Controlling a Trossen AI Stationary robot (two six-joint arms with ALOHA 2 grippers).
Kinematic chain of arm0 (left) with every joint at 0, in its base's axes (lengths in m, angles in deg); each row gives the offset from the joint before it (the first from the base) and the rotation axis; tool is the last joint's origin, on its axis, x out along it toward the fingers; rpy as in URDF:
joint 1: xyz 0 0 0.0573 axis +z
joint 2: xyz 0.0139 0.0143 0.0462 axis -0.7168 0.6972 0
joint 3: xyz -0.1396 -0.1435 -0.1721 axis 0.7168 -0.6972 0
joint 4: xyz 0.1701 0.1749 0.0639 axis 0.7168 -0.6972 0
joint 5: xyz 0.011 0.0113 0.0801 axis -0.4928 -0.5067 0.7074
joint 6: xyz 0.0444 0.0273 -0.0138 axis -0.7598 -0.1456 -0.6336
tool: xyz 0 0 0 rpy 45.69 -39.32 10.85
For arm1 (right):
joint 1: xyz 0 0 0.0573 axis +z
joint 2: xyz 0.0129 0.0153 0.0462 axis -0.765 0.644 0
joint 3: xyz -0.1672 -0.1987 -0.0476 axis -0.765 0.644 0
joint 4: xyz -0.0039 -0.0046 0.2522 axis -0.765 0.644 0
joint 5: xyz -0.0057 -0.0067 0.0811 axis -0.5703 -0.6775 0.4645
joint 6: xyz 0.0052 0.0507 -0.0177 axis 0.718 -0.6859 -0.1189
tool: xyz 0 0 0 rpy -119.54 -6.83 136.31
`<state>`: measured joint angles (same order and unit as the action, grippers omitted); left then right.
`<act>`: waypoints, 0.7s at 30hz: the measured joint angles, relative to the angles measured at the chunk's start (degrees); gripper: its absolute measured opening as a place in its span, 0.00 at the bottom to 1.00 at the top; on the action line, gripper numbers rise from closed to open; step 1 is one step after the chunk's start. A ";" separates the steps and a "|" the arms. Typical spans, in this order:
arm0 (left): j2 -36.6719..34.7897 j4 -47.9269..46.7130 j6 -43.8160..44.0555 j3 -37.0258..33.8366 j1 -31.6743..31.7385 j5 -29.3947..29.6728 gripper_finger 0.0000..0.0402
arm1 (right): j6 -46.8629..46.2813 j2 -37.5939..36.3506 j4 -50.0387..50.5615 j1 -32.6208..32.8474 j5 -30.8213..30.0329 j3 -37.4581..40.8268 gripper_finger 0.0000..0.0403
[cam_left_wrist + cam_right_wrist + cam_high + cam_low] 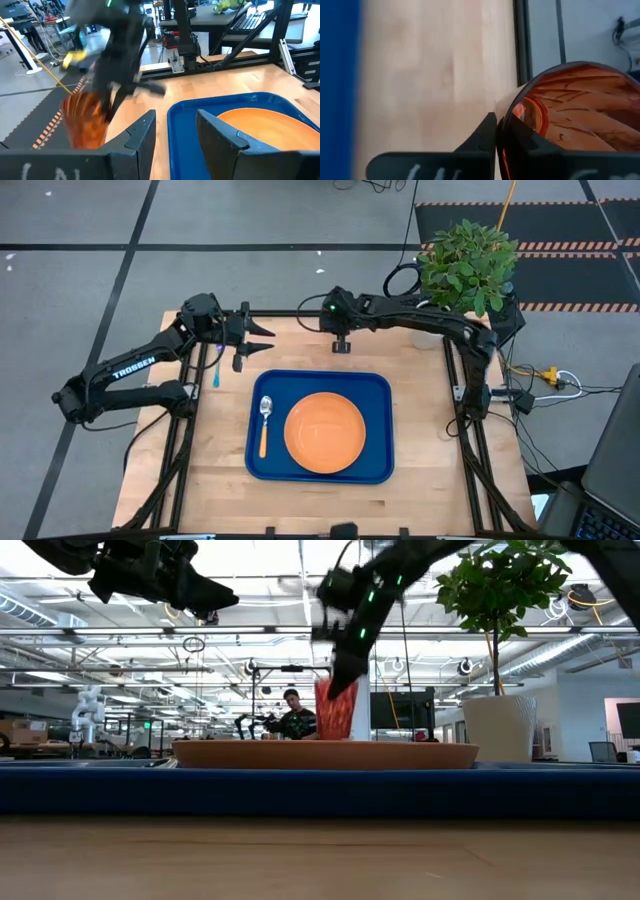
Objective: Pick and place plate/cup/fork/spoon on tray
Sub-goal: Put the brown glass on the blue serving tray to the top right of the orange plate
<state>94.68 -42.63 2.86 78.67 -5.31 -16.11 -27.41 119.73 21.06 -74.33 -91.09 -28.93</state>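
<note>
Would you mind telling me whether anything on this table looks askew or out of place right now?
Only the cup looks odd: it is tilted, pinched by its rim in the right end effector, beyond the tray. The plate and spoon lie neatly on the tray; the fork lies off it.

Bright, even overhead light; the right claw (107,107) and cup (85,120) are motion-blurred.

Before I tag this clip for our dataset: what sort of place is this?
Probably a robotics lab in an open industrial hall. Exposed ceiling pipework and lights, a white robot arm and a seated person show beyond the wooden table, with striped floor matting alongside.
</note>
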 joint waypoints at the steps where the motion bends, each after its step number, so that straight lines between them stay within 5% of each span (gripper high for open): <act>1: 0.00 0.01 0.01 0.00 -0.01 0.00 0.36 | -1.17 -1.61 1.57 0.49 0.53 -0.05 0.01; 9: 0.00 0.02 1.08 0.00 -0.01 0.30 0.36 | -14.69 -10.43 18.04 4.52 6.97 3.40 0.00; 21: 0.00 -0.35 1.46 0.00 -0.01 0.42 0.36 | -30.75 -26.91 8.80 16.54 0.80 28.89 0.00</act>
<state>94.68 -42.98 4.33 78.67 -5.33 -15.69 -58.16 92.81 29.86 -57.78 -90.29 -0.04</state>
